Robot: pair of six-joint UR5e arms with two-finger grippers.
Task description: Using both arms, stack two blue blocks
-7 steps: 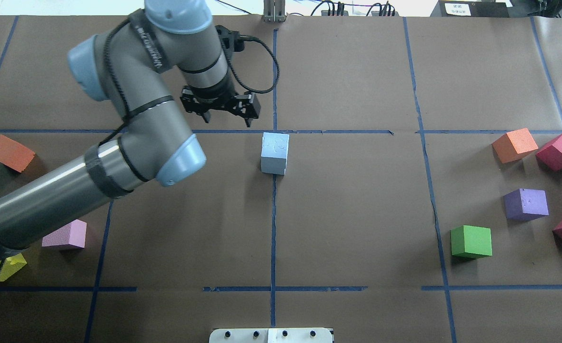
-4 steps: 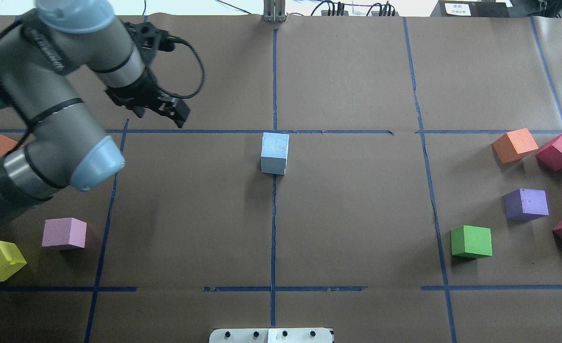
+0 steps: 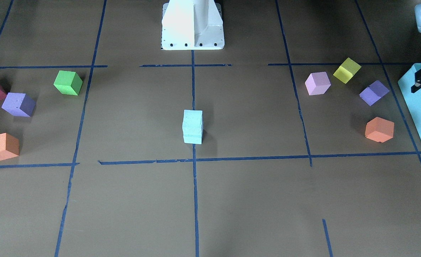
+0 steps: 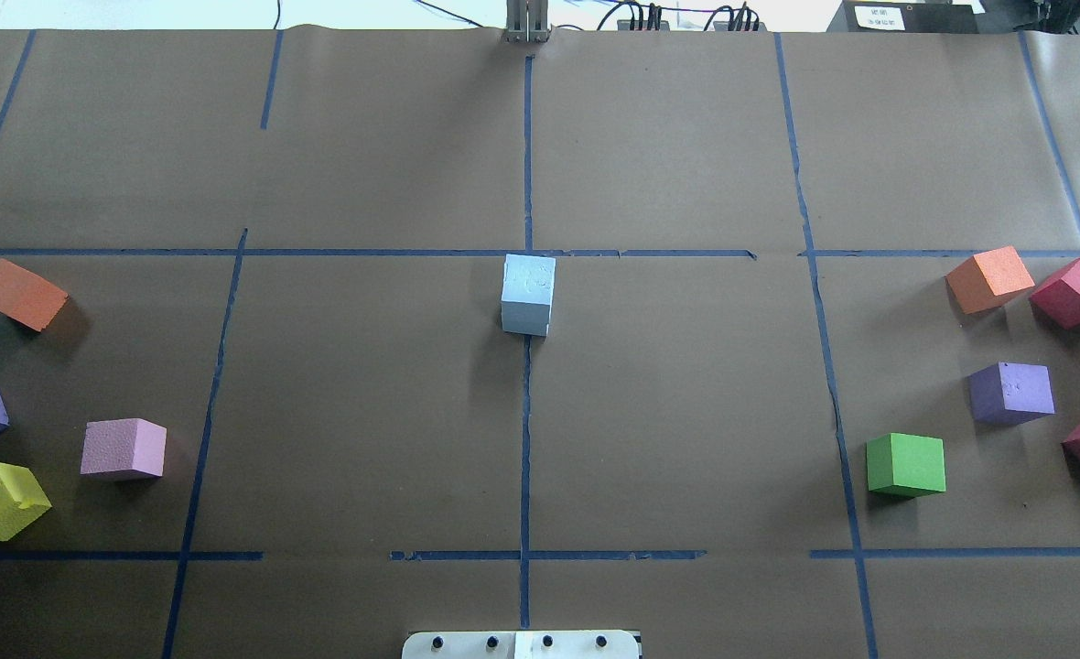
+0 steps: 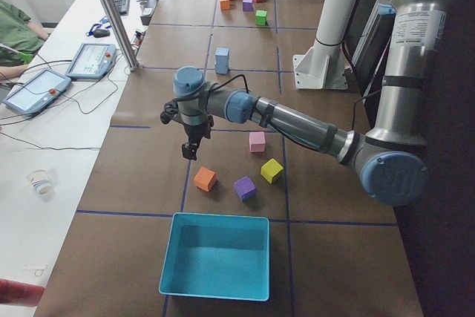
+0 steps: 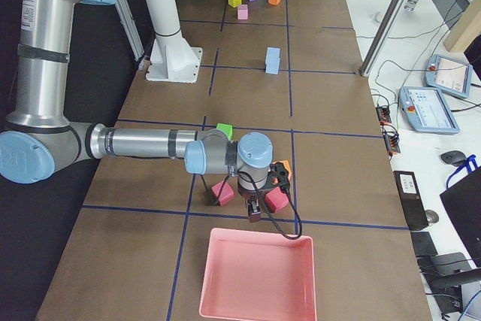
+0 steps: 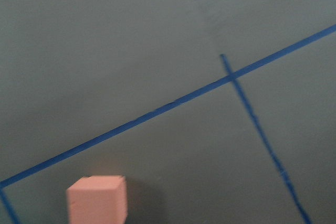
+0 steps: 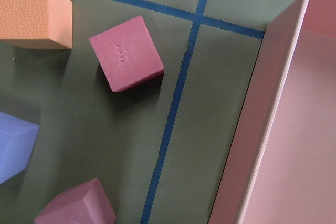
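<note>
Reaching out low over its end of the table, the left arm (image 5: 297, 120) runs nearly level from its elbow. The left gripper (image 5: 191, 148) points straight down near an orange block (image 5: 205, 178). Its fingers are spread wide and grip nothing. The right arm (image 6: 143, 143) stretches out flat at the opposite end. The right gripper (image 6: 255, 213) hangs down among red blocks (image 6: 223, 193), and its opening is impossible to judge. A turquoise box (image 5: 215, 265) sits near the left gripper, open-topped, with its bare floor showing. A pink tray (image 6: 255, 280) lies just beside the right gripper, its floor also bare. Lettering on the arms' upright tubes is too small to read. The blue blocks (image 3: 192, 127) stand one squarely on the other at the table's middle, on the centre tape line (image 3: 195, 200), well apart from both grippers.
</note>
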